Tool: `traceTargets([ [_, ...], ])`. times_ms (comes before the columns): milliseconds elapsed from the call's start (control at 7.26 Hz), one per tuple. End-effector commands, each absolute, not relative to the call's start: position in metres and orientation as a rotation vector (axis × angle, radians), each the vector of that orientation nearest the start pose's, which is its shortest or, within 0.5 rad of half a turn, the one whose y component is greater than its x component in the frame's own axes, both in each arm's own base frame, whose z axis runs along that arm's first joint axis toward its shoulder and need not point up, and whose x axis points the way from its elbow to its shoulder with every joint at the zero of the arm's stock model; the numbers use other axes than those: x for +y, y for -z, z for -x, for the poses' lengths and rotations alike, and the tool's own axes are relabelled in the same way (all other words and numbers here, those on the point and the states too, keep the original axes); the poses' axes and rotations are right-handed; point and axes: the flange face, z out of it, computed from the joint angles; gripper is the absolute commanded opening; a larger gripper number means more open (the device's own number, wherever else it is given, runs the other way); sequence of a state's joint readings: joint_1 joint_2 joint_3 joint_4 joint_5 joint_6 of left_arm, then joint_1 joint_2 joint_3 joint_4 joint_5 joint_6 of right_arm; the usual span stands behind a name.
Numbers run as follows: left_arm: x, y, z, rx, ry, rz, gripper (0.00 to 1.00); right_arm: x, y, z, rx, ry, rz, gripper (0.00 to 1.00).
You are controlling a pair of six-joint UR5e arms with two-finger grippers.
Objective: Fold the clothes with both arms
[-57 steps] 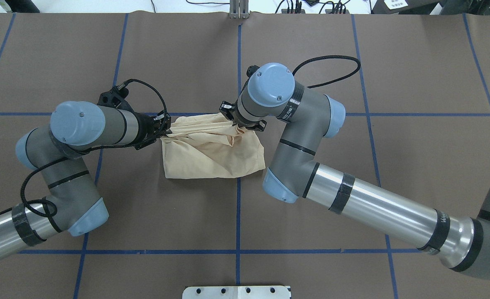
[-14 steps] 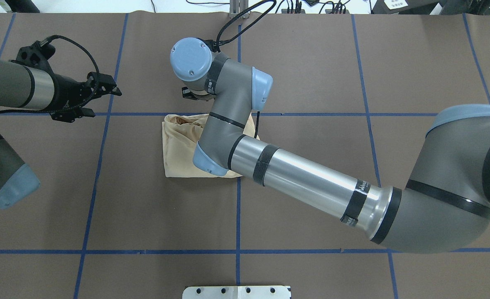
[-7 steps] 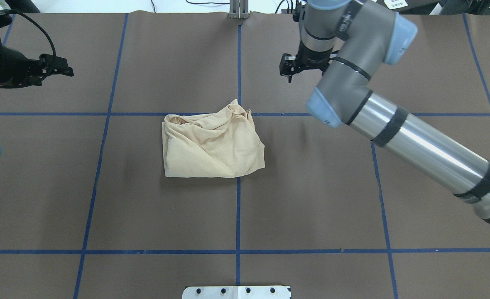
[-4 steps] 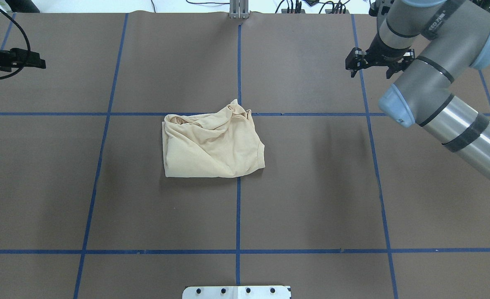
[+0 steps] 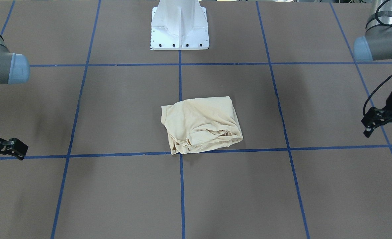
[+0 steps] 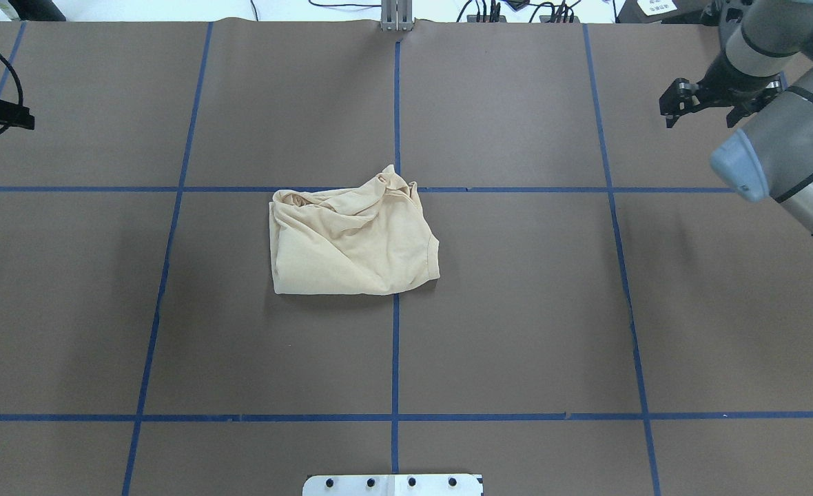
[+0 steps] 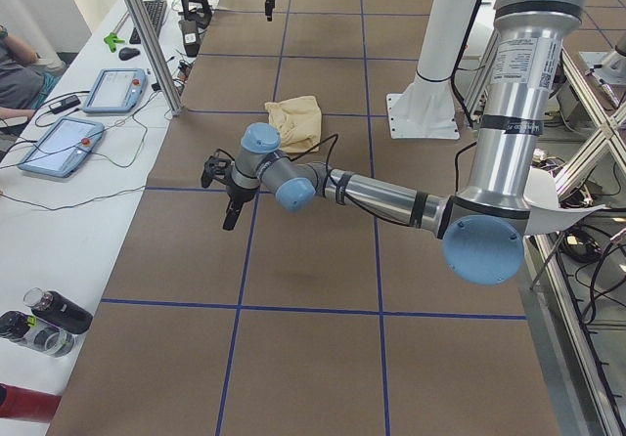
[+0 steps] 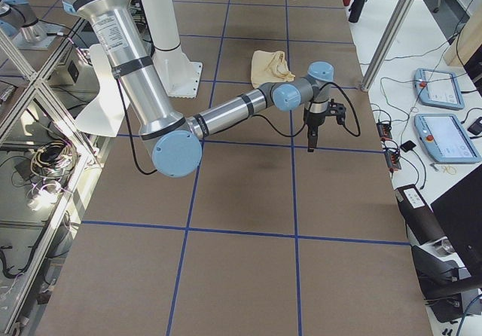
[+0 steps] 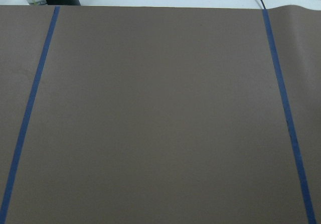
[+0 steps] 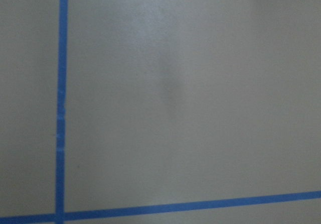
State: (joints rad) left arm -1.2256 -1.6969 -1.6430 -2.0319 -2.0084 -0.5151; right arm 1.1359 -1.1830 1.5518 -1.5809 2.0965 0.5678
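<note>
The pale cream-yellow T-shirt (image 6: 355,241) lies folded into a rumpled, roughly square bundle at the table's middle; it also shows in the front view (image 5: 201,124). Its print and neck label are hidden in the folds. My left gripper (image 5: 382,132) hangs open and empty far off to the shirt's left, just inside the overhead view's left edge (image 6: 7,117). My right gripper (image 6: 701,124) is open and empty, far to the shirt's right and toward the back; it shows at the front view's left edge (image 5: 11,149). Neither gripper touches the shirt.
Blue tape lines (image 6: 395,344) divide the brown table cover into squares. The white pedestal base (image 5: 180,26) stands at the robot's side of the table. A side bench with tablets (image 7: 68,138) and bottles (image 7: 39,319) runs along the far edge.
Both grippers have let go of the shirt's far edge and drawn away, the left to the far left, the right across to the far right. The shirt lies still.
</note>
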Motion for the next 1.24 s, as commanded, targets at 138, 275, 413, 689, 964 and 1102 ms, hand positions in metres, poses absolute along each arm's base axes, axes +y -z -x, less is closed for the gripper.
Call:
traceTargets([
  [138, -0.567, -0.553, 0.004, 0.491, -0.213, -0.352, 1.0, -0.589, -0.55, 0.096, -0.712, 0.107, -0.009, 1.0],
  [275, -0.558, -0.559, 0.022, 0.561, -0.196, -0.309, 1.0, -0.577, -0.571, 0.051, -0.73, 0.132, -0.027, 1.0],
  [413, -0.541, -0.573, 0.028, 0.665, -0.178, -0.258, 1.0, -0.564, -0.586, 0.011, -0.738, 0.122, -0.027, 1.0],
  [689, -0.497, -0.621, 0.031, 0.677, -0.221, -0.199, 1.0, -0.543, -0.602, -0.051, -0.736, 0.177, 0.004, 1.0],
  [964, -0.487, -0.635, 0.033, 0.668, -0.212, -0.173, 1.0, -0.518, -0.612, -0.06, -0.74, 0.161, 0.034, 1.0],
  [1102, -0.486, -0.638, 0.033, 0.668, -0.209, -0.164, 1.0, -0.503, -0.63, -0.06, -0.743, 0.147, 0.063, 1.0],
])
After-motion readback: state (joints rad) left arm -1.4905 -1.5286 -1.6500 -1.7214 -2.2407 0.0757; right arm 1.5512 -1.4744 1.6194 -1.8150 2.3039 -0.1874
